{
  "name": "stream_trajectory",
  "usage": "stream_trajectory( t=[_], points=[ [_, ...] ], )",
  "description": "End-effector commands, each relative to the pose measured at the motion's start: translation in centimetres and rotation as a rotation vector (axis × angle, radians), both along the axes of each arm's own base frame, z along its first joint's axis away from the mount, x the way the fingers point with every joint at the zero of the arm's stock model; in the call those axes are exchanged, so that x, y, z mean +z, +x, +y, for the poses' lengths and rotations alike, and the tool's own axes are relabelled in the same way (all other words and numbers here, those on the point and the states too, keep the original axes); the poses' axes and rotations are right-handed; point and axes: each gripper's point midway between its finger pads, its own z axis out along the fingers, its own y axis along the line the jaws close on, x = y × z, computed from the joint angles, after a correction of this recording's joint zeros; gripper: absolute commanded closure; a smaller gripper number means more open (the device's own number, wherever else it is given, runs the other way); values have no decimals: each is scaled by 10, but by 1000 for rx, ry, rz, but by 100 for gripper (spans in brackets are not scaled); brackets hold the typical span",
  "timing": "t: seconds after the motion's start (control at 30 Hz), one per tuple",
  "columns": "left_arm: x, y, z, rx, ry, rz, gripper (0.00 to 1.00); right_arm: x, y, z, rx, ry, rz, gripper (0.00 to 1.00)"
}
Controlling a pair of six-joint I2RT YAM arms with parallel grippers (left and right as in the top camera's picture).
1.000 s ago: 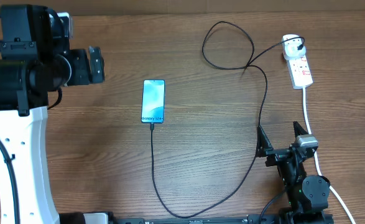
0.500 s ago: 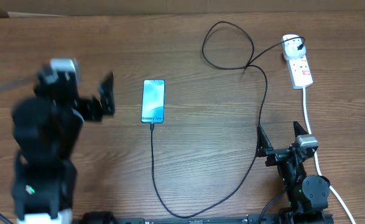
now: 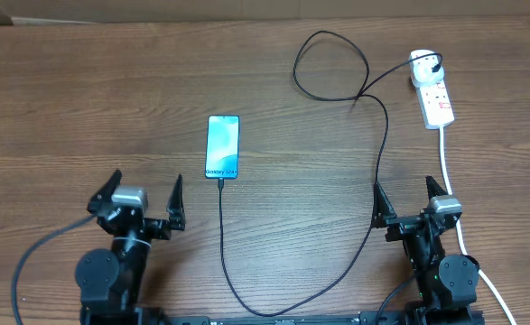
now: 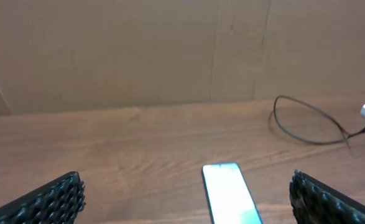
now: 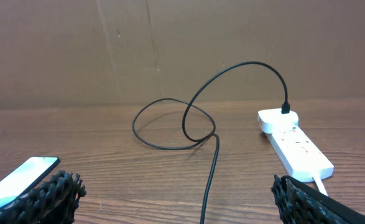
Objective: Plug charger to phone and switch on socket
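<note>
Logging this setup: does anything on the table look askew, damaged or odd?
Nothing stands out. The phone lies flat, and the charger runs from its lower edge in one loose loop to the socket.

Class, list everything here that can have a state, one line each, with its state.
phone: lying flat, screen lit.
socket: charger's plug seated in it; switch position unclear.
charger: tip at the phone's near edge, apparently plugged in.
left gripper: open, empty.
right gripper: open, empty.

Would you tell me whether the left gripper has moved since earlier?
Yes: overhead, the left gripper dropped from left of the phone to below-left of it.
</note>
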Motion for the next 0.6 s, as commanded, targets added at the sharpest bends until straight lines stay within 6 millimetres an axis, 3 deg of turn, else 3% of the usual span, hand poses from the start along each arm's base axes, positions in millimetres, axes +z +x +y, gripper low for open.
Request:
stream_trajectory(
  t=[0.0,0.57],
  points=[
    [-20,-4,6,31,22,-11,1,-1,0,0,-4,-3,-6,0],
    [-68,-5,9,50,30,-19,1,-1,0,0,-4,-3,-6,0]
  ],
)
